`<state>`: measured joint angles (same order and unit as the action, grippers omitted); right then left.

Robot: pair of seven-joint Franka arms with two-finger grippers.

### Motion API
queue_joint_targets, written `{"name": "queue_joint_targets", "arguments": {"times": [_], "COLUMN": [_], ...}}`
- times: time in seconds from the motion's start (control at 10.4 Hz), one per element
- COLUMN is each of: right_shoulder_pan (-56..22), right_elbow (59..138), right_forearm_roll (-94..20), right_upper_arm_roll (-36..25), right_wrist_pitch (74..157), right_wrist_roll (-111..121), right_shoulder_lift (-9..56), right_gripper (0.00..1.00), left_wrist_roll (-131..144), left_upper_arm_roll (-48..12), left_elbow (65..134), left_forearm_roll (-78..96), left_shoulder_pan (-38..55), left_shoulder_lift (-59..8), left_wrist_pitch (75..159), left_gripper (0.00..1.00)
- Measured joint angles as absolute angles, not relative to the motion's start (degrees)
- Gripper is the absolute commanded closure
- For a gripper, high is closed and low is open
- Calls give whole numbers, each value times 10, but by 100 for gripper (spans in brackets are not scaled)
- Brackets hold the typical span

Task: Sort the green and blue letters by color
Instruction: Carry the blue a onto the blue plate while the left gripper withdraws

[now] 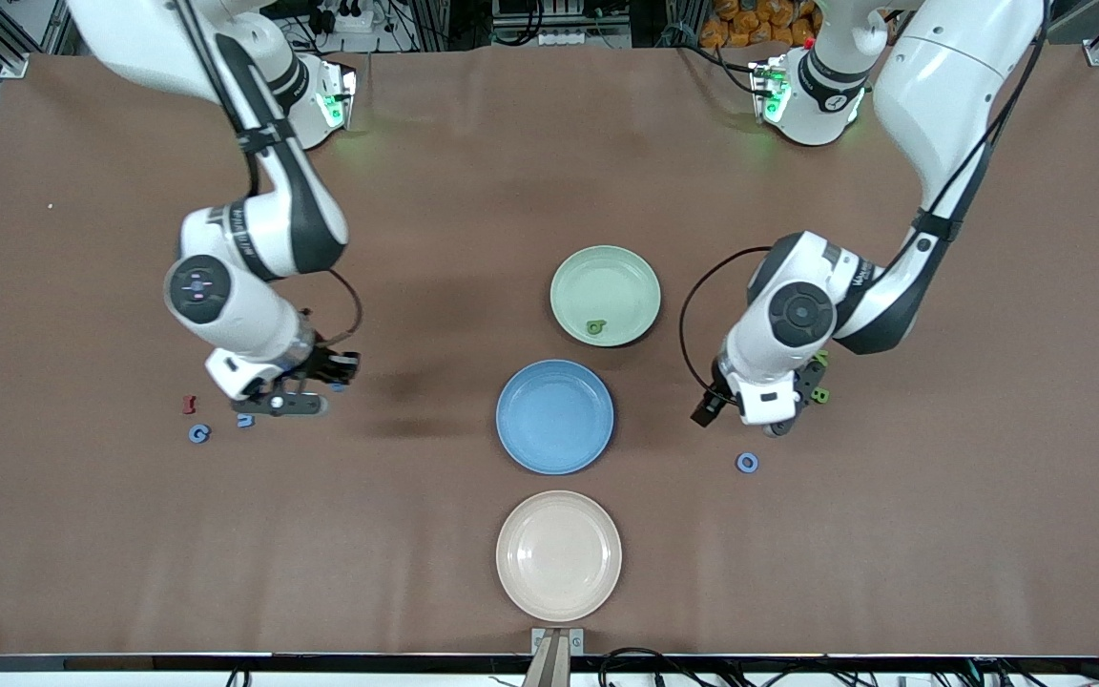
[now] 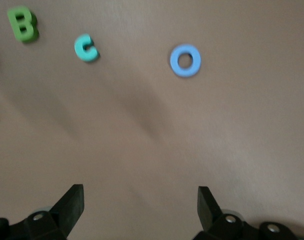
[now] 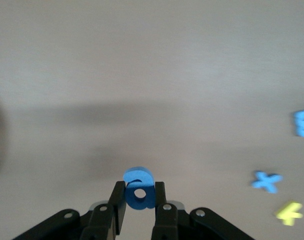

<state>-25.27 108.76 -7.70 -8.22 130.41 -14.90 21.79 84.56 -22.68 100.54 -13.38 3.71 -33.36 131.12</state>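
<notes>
Brown table (image 1: 549,143). Three plates in a row at centre: green plate (image 1: 605,294) holding one green letter (image 1: 595,327), blue plate (image 1: 554,416), beige plate (image 1: 558,554) nearest the camera.

Right gripper (image 3: 140,200) pinches a blue "a" (image 3: 139,189), over the table by a blue "G" (image 1: 198,433) and red letter (image 1: 190,405).

Left gripper (image 2: 140,200) spread, nothing held, above blue "O" (image 2: 185,60), teal "C" (image 2: 85,48), green "B" (image 2: 22,23).

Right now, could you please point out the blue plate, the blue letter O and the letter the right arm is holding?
blue plate (image 1: 554,456), front view, on its rim.
blue letter O (image 2: 185,60), left wrist view, on its ring.
blue letter a (image 3: 139,192), right wrist view, on its face.
</notes>
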Motion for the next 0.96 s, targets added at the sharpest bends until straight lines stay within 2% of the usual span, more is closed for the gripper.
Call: {"name": "queue_joint_targets", "arguments": {"times": [0.29,0.96], "right_shoulder_pan": [-302,-370], "right_elbow": [1000,859], "right_forearm_roll": [-140,-150], "right_upper_arm_roll": [-82,-82], "right_wrist_pitch": [1304,1322], "right_wrist_roll": [-186,-331], "right_shoulder_lift": [272,390], "right_gripper": [87,87], "left_wrist_roll": [792,700], "left_upper_arm_roll": [-227,-228], "left_elbow": [1008,1003], "left_forearm_roll": [-134,-134], "left_shoulder_pan": [16,-29], "left_shoulder_lift": [-334,-320], "left_wrist_pitch": [1311,1311], "left_gripper": [0,0]}}
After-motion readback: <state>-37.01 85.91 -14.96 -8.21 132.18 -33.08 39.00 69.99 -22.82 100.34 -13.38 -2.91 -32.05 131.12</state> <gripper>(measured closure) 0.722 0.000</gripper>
